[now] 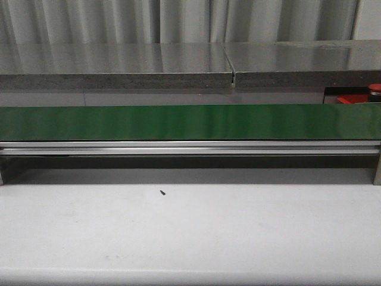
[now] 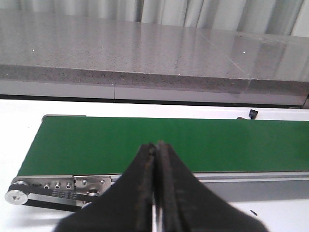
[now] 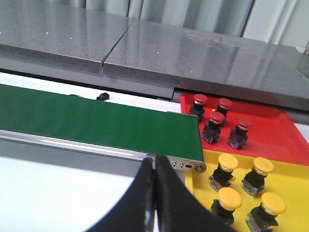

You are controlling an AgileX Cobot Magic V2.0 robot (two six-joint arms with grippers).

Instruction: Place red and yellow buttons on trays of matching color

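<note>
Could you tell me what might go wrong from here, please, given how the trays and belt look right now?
The green belt carries no button in any view, so the shut right gripper has nothing to pick. The red tray and yellow tray already hold four buttons each; another could bump the yellow buttons.

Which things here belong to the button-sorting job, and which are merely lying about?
Belonging to the job:
red buttons, four on the red tray
yellow buttons, four on the yellow tray
both grippers, shut and empty: left, right

Lying about:
green belt, bare
small black piece behind the belt
</note>
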